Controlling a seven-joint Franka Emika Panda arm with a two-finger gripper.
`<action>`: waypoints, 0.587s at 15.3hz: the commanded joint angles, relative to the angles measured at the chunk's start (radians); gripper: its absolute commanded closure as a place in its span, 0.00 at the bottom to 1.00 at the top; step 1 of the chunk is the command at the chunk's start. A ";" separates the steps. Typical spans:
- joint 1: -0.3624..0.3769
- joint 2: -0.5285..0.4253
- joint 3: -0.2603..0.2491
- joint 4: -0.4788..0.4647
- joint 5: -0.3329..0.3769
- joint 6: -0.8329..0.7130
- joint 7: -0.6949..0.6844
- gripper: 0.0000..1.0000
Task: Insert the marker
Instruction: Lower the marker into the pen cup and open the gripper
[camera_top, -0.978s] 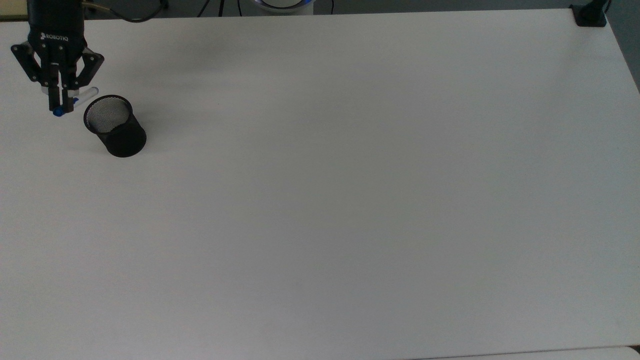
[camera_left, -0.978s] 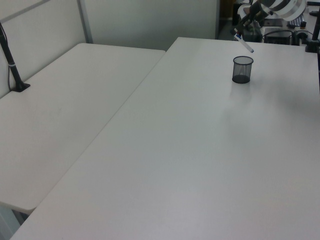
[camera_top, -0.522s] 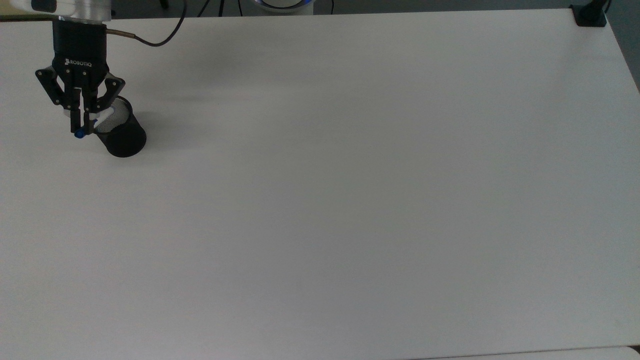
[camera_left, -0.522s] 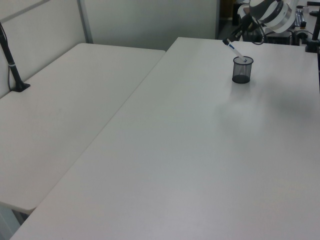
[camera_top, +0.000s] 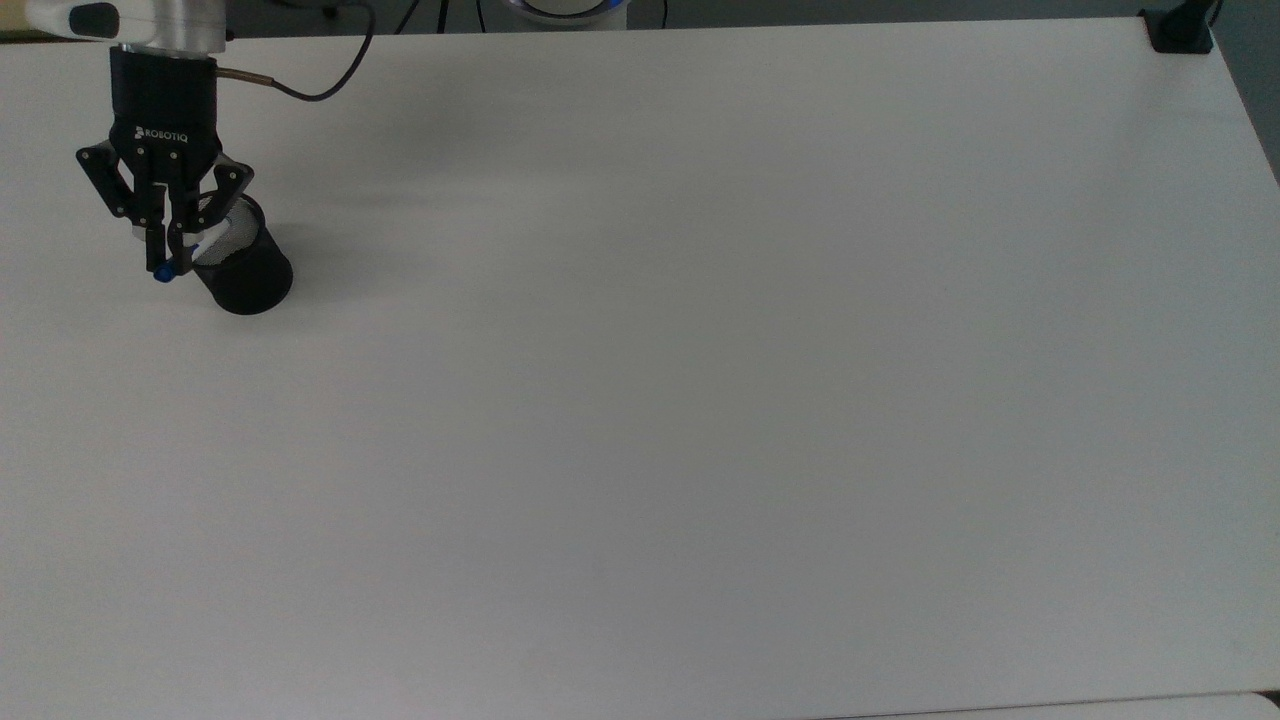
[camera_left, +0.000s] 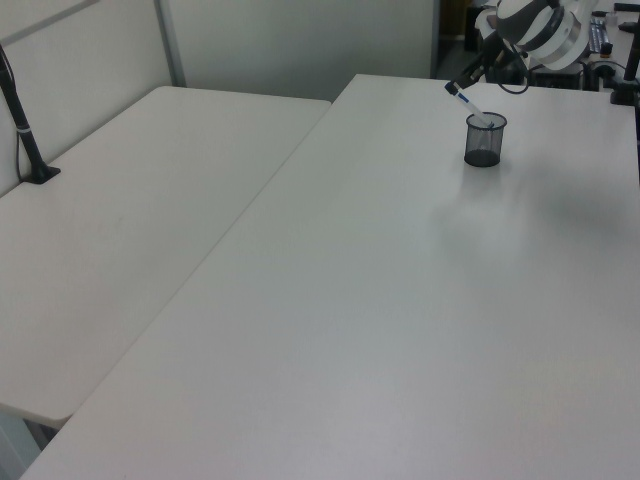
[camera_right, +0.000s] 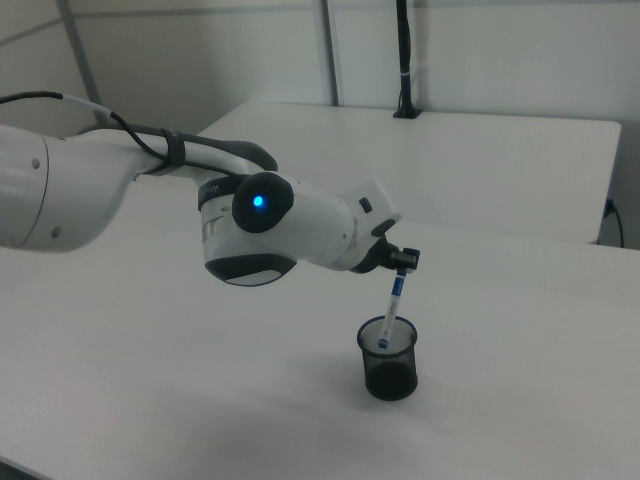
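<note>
I see the white table (camera_top: 700, 400) taking up nearly all of the top view, with a 2nd white table (camera_left: 120, 200) butted against it on the left view's left side. Behind that one stands a pale partition (camera_left: 80, 60), and a black post (camera_left: 25, 125) is clamped at its edge in the upper left of the left view. Another black clamp base (camera_top: 1180, 30) sits at the upper right corner of the top view.

The white arm (camera_right: 150, 200) reaches in from the right view's left, a blue light (camera_right: 259, 201) glowing on its wrist. A black cable (camera_top: 320, 80) loops off the wrist in the upper left of the top view.

The black mesh cup (camera_top: 245, 270) stands upright in the upper left of the top view, nothing else near it on the table.

My gripper (camera_top: 165, 250) hangs just beside the cup's rim, on the top view's left, its 2 fingers pinched together on the marker (camera_right: 393, 310). The marker is tilted, upper end clamped in the fingers, lower end down inside the cup's mouth in the right view. Whether it touches the cup's bottom I cannot tell.
</note>
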 joint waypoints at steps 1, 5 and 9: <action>0.005 -0.014 -0.001 -0.032 0.040 0.023 -0.056 0.97; -0.002 -0.015 -0.001 -0.046 0.043 0.023 -0.101 0.97; -0.002 -0.014 -0.003 -0.052 0.043 0.021 -0.107 0.95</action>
